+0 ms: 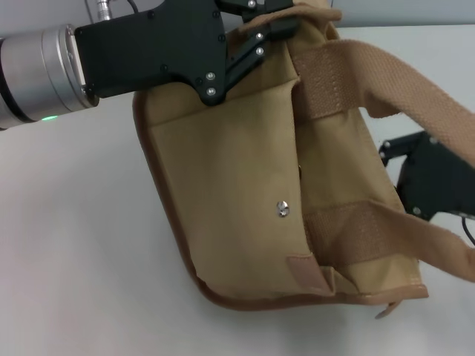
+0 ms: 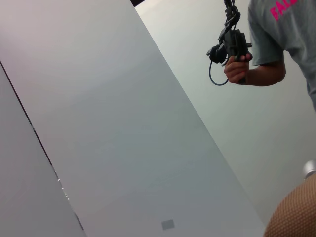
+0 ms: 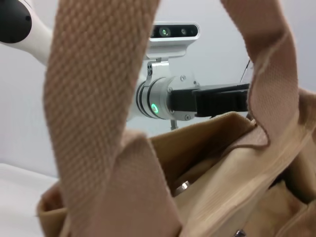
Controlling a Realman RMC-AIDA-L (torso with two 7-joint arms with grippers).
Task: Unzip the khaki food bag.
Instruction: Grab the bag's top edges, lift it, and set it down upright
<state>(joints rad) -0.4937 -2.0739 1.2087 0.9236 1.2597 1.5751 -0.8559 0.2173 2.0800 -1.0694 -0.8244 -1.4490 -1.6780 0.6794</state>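
Head view, left side: our left gripper (image 1: 261, 26) comes in from the bench's left edge and sits at the far top corner of the khaki food bag (image 1: 245, 185). Its fingertips are nearly shut on the bag's upper edge there, pinching the fabric.

The bag takes the middle of the white bench (image 1: 74, 245), tilted, brown-trimmed base toward the near edge, front pocket with a metal snap (image 1: 283, 209) facing up. Two webbing handles (image 1: 386, 81) run off toward the right.

Right side: our right gripper (image 1: 427, 178) is just beyond the bag's right side, mostly hidden behind the handles. We cannot tell its finger state.

Left wrist view shows no bag body, only blank wall panels, a person in a grey shirt (image 2: 281, 34) holding a black device (image 2: 231, 44), and a bit of tan webbing at one corner.

Right wrist view gives what the head view lacks: it looks between the handles at the bag's top, with fabric folds, a small metal piece (image 3: 182, 186), and the left arm's wrist with a green light (image 3: 154, 107) beyond.
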